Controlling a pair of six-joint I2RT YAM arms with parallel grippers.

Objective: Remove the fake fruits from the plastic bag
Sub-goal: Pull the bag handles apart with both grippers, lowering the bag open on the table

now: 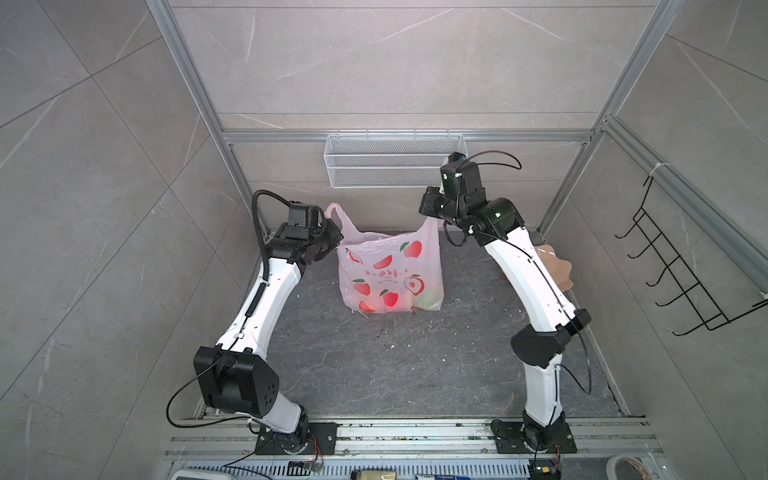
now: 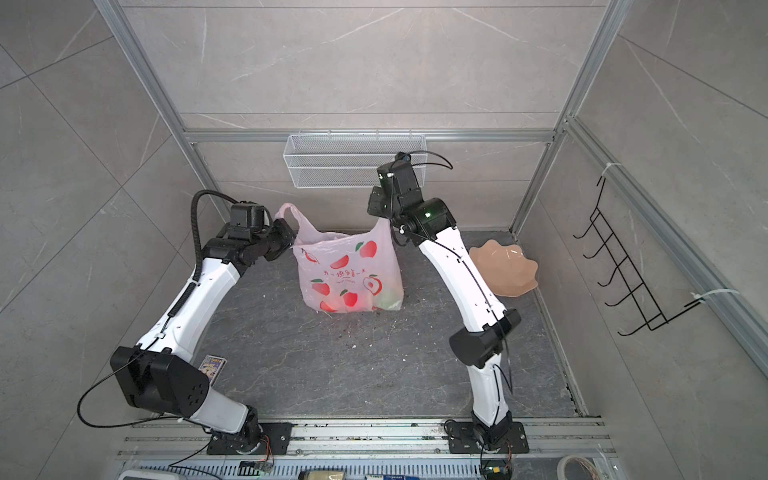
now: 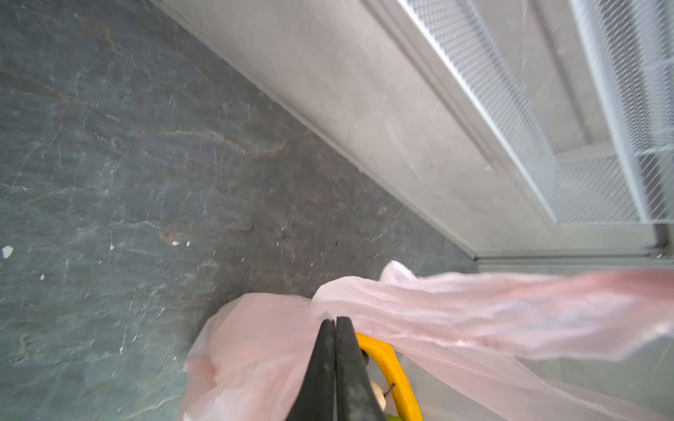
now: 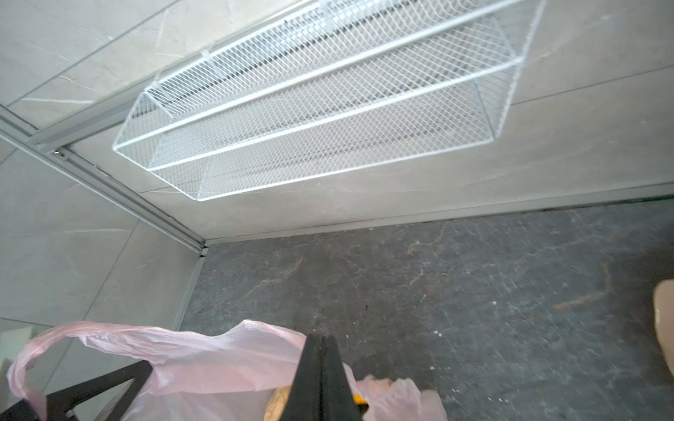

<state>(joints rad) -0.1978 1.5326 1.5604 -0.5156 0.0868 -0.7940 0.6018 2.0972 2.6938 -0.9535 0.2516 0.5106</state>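
Now, your left pincer (image 3: 334,320) and right pincer (image 4: 321,337) are each clenched on a top corner of the plastic bag (image 1: 390,270), which stands upright on the far counter (image 1: 374,374); the fake fruits (image 1: 388,301) lie at its bottom, below and between both pincers.

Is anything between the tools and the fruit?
Only the plastic bag: its film wraps the fake fruits at the bottom. The left tool and right tool pinch its top corners; the mouth between them looks open.
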